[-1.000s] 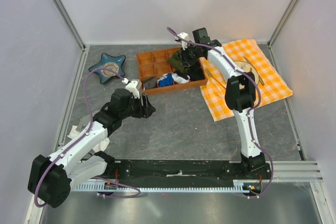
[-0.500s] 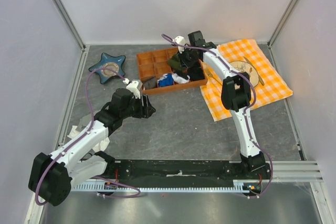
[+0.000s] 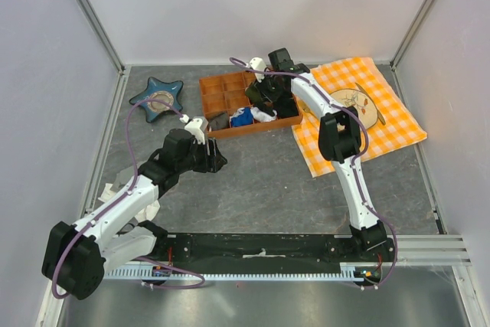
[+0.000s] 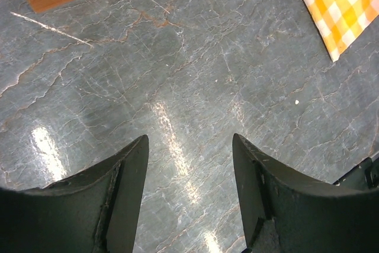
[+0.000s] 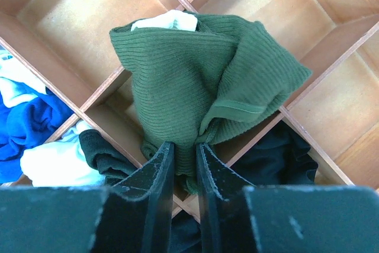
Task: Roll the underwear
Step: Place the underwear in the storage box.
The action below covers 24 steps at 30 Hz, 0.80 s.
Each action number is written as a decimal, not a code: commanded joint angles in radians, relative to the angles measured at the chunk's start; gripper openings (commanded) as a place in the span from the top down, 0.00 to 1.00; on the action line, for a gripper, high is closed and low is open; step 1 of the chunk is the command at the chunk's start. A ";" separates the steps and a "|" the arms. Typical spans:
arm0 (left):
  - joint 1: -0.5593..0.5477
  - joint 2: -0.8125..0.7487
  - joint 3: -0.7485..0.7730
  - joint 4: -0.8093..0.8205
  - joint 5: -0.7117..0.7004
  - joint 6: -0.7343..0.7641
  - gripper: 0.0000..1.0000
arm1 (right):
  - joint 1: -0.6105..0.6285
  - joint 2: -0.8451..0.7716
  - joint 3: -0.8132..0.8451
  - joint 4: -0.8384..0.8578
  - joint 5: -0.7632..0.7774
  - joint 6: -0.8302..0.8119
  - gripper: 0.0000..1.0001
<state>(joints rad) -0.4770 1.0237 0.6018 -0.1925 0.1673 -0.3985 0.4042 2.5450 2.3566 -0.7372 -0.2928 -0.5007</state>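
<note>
The underwear (image 5: 189, 81) is a bunched olive-green ribbed cloth with a bit of cream-white waistband showing at its far edge. It hangs over the wooden dividers of the orange-brown tray (image 3: 222, 82). My right gripper (image 5: 183, 149) is shut on its near fold, over the tray (image 3: 264, 89). My left gripper (image 4: 189, 146) is open and empty, low over bare grey table in front of the tray (image 3: 218, 160).
The tray's (image 5: 71, 16) other compartments hold blue and white garments (image 5: 29, 122) and black ones (image 5: 278, 152). An orange checked cloth (image 3: 383, 112) with a plate lies to the right. A blue star-shaped dish (image 3: 158, 99) sits at the far left. White cloth (image 3: 115, 189) lies by the left arm.
My right gripper has moved down over the tray, carrying the green underwear with it. The left arm has barely moved.
</note>
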 commanded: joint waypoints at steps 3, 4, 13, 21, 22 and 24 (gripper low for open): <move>0.005 -0.016 0.030 0.013 0.026 0.035 0.36 | -0.007 -0.024 -0.056 -0.071 -0.020 -0.006 0.63; 0.006 -0.020 0.030 0.011 0.028 0.036 0.36 | -0.010 -0.060 -0.056 -0.065 -0.049 0.002 0.60; 0.006 -0.048 0.035 -0.004 0.031 0.035 0.36 | -0.019 -0.157 -0.045 -0.014 -0.106 0.057 0.42; 0.006 -0.059 0.038 -0.016 0.028 0.036 0.36 | -0.041 -0.144 -0.024 0.031 -0.177 0.140 0.19; 0.006 -0.054 0.038 -0.016 0.029 0.036 0.36 | -0.039 -0.138 -0.016 0.041 -0.201 0.152 0.15; 0.006 -0.053 0.039 -0.016 0.029 0.038 0.36 | -0.039 -0.132 -0.008 0.082 -0.216 0.197 0.06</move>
<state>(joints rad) -0.4770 0.9874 0.6033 -0.2008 0.1856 -0.3985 0.3725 2.4420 2.3108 -0.7338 -0.4328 -0.4015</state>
